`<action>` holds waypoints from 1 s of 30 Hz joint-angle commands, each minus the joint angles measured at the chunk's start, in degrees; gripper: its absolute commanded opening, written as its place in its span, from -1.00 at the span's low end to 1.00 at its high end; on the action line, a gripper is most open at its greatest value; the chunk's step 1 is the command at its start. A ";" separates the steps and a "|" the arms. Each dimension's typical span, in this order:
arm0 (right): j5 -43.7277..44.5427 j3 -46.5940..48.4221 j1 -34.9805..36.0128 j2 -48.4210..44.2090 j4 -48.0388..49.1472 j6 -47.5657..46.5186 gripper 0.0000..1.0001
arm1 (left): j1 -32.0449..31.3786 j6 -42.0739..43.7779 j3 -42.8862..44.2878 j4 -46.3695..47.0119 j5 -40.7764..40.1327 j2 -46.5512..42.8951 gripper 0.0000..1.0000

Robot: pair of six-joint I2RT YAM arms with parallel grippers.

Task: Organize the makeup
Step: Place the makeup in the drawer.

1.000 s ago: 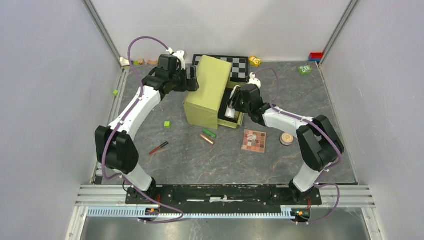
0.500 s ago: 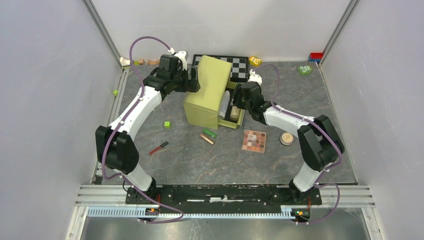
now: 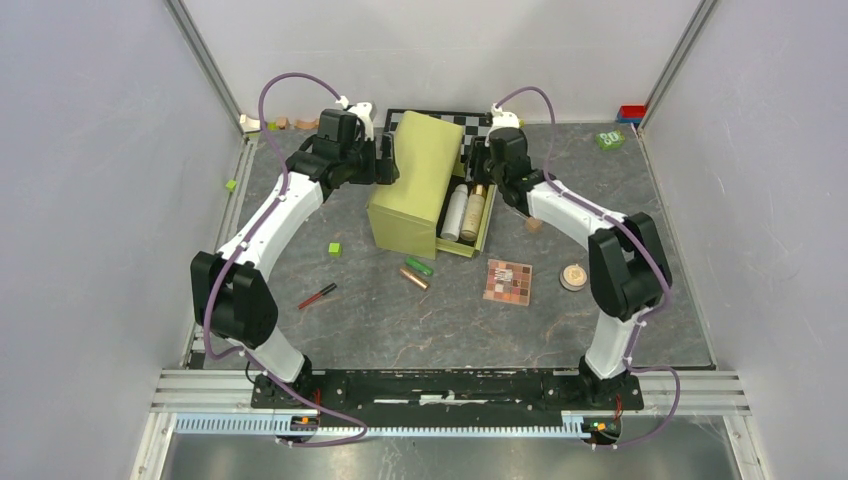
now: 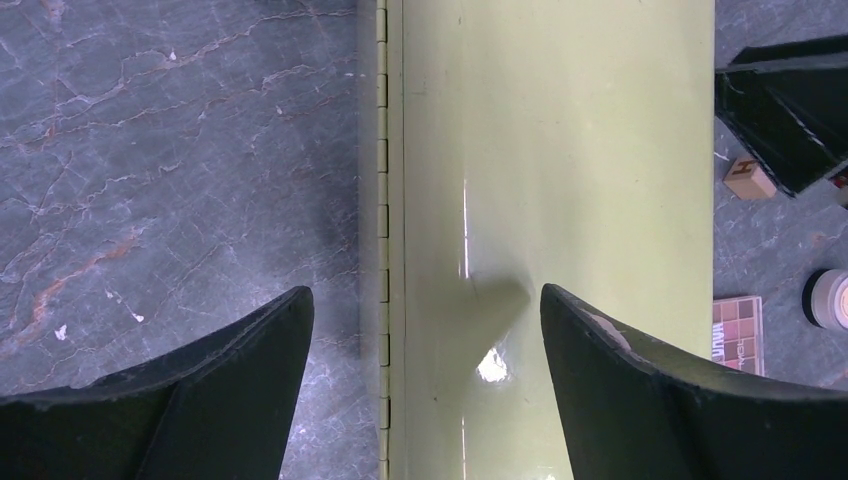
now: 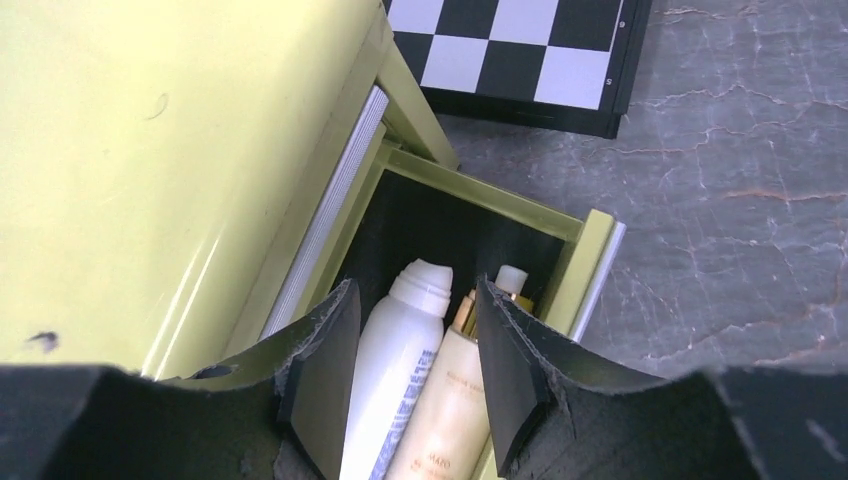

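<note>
Inside the open box (image 3: 412, 200), the white bottle (image 3: 455, 212) and beige bottle (image 3: 474, 211) are lying side by side. In the right wrist view, the picture's bottom edge is cutting off their lower halves. The right gripper (image 5: 415, 300) is hovering just above their caps, jaws parted and holding nothing. The left gripper (image 4: 425, 293) is straddling the lid's hinge (image 4: 382, 220), spread wide and empty. The palette (image 3: 508, 282), compact (image 3: 573, 276), green tube (image 3: 419, 266), bronze tube (image 3: 414, 278) and pencil (image 3: 317, 296) are lying on the table, well apart from both grippers.
</note>
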 commanded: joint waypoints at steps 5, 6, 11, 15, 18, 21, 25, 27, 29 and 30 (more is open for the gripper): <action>-0.24 8.33 -0.25 7.39 -5.06 -1.15 0.02 | -0.29 2.66 0.41 0.68 1.13 0.58 0.77; 0.28 8.85 -0.28 8.05 -5.27 -0.81 0.01 | -0.32 2.61 0.47 0.56 1.15 0.61 0.76; 2.93 14.26 -0.43 12.18 -10.00 -0.67 -0.01 | -0.43 2.52 1.30 -0.18 1.36 1.64 0.70; 4.60 16.23 -0.51 13.82 -12.97 -0.47 -0.04 | -0.47 2.52 1.57 -0.59 1.33 2.08 0.66; 5.09 16.73 -0.48 14.48 -14.41 -0.60 -0.07 | -0.53 2.61 1.91 -1.06 1.18 2.51 0.65; 5.95 18.08 -0.45 15.42 -16.79 -0.76 -0.08 | -0.53 2.61 2.17 -1.36 1.18 2.82 0.65; 5.49 19.89 -0.58 16.55 -19.49 -0.86 -0.11 | -0.62 2.52 2.44 -1.61 1.44 3.35 0.63; 5.49 20.60 -0.56 17.02 -20.58 -0.85 -0.13 | -0.64 2.52 2.66 -1.79 1.57 3.64 0.62; 5.12 21.12 -0.60 17.37 -21.75 -0.86 -0.19 | -0.70 2.52 2.70 -1.88 1.62 3.79 0.61; 4.96 21.43 -0.57 17.46 -22.45 -0.90 -0.22 | -0.77 2.52 2.69 -1.88 1.62 3.83 0.60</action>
